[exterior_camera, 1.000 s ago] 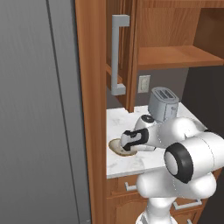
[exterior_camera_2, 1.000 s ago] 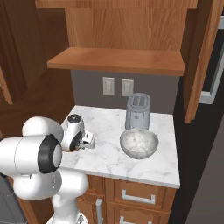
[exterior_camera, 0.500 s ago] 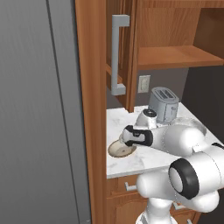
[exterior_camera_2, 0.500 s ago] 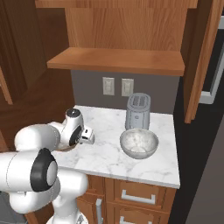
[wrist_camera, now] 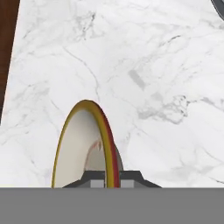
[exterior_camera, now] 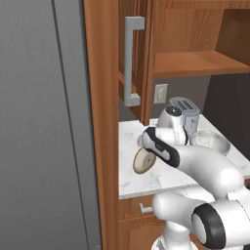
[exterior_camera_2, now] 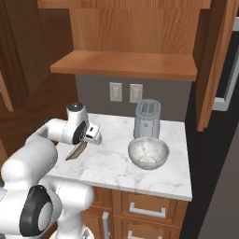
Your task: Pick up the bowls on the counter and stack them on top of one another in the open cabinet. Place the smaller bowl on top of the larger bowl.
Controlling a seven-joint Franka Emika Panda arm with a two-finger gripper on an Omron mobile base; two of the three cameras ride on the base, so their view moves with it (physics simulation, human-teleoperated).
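The smaller bowl [exterior_camera: 142, 161] is cream inside with a tan-brown rim. It hangs on edge just above the left part of the counter [exterior_camera: 131, 138], and my gripper [exterior_camera: 148, 153] is shut on its rim. In the hand view the rim of this bowl [wrist_camera: 82, 146] runs between my fingertips [wrist_camera: 112, 177], with white marble below. From the right, the same bowl [exterior_camera_2: 76, 151] tilts under the gripper [exterior_camera_2: 84, 142]. The larger bowl [exterior_camera_2: 148, 153] sits upright on the counter [exterior_camera_2: 109, 165] in front of the toaster, also seen as the mottled bowl [exterior_camera: 210, 141]. The open cabinet's shelf [exterior_camera_2: 126, 65] is above.
A grey toaster [exterior_camera_2: 147, 119] stands at the back of the counter by the wall sockets. The cabinet door [exterior_camera: 134, 63] with its grey bar handle hangs open left of the shelf [exterior_camera: 195, 63]. A tall grey panel [exterior_camera: 44, 122] borders the left. Drawers [exterior_camera_2: 140, 210] lie below.
The gripper has shut on the smaller bowl's rim. The bowl, which lay flat on the counter, is now raised and tipped on edge. The gripper has risen.
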